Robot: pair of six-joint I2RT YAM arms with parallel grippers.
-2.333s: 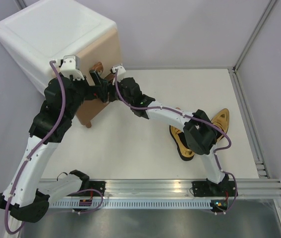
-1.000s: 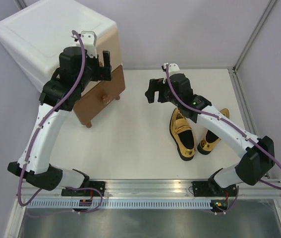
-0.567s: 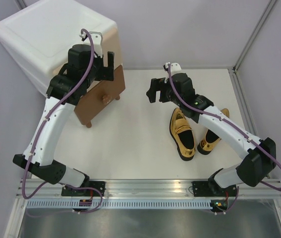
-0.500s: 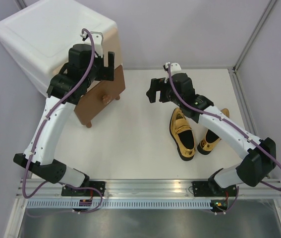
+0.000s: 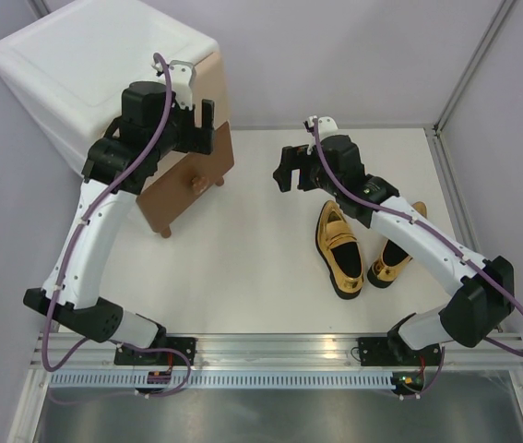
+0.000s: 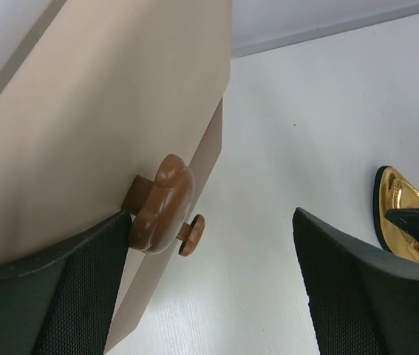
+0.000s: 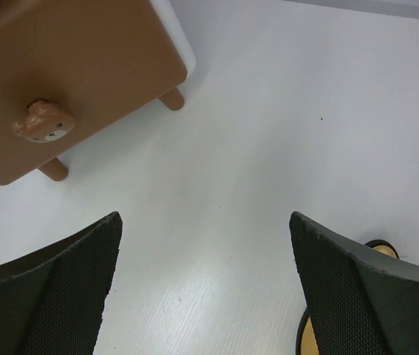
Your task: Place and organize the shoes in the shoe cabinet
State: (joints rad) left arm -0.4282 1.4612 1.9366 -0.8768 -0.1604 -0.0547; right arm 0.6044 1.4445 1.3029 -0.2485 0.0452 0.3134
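Since the earliest view, the right arm has left the brown lower drawer (image 5: 183, 189): the left is at the beige upper drawer (image 6: 98, 126) of the white cabinet (image 5: 95, 65), and the right has drawn back over the table (image 5: 243, 268).

The left gripper (image 5: 198, 127) stands spread wide around the bear knob (image 6: 161, 203), one finger just beside it, nothing clasped. The knob looks small, hard and smooth; pinching its neck seems safest.

The right gripper (image 5: 291, 171) hangs agape and empty, near the gold shoes (image 5: 339, 245), which lie side by side on the table. Glossy, stiff and probably light, they may slip, so grip them across the opening's rim. No purple shoes show.
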